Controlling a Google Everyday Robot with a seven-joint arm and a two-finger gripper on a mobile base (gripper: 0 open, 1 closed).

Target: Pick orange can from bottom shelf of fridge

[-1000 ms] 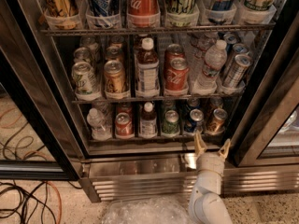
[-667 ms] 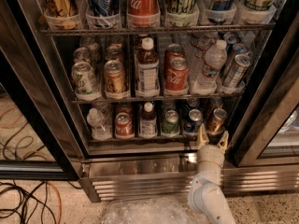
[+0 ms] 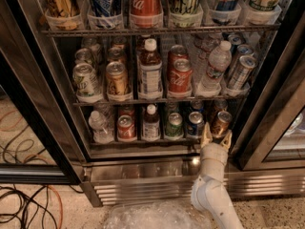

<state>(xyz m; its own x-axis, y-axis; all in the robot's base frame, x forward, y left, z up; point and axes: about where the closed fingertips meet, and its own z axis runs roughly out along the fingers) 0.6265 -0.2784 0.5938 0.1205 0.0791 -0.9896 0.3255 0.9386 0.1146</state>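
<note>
The orange can (image 3: 220,123) stands at the right end of the bottom shelf (image 3: 143,142) of the fridge (image 3: 266,114), coppery brown with a silver top. My gripper (image 3: 216,138) is open just in front of and slightly below the can, one finger to each side of its lower part, not touching it. The pale arm rises to it from the bottom edge of the view.
On the same shelf, left of the orange can, stand a blue can (image 3: 195,124), a green can (image 3: 174,125), a dark bottle (image 3: 151,123), a red can (image 3: 126,128) and a water bottle (image 3: 98,127). Cables (image 3: 28,204) lie on the floor at left. Crumpled plastic (image 3: 157,216) lies below the ribbed base.
My gripper has moved forward and slightly up, closer to the orange can. The blue can has shifted slightly left; the other cans have not moved.
</note>
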